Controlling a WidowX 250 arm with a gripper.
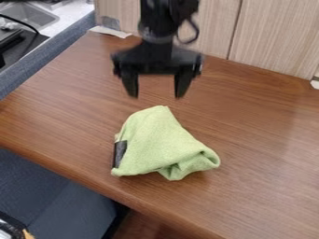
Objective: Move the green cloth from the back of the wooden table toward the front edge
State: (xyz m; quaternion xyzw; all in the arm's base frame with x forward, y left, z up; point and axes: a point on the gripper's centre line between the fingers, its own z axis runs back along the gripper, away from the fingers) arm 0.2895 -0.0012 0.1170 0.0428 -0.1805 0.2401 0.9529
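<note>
Soft, even light; faint sheen on tabletop [261, 121].

Can't read any text, label, brand, number or sign anywhere.

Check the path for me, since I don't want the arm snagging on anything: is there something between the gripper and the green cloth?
Nothing visible stands between the gripper and the green cloth; only bare wooden tabletop shows between them.
</note>
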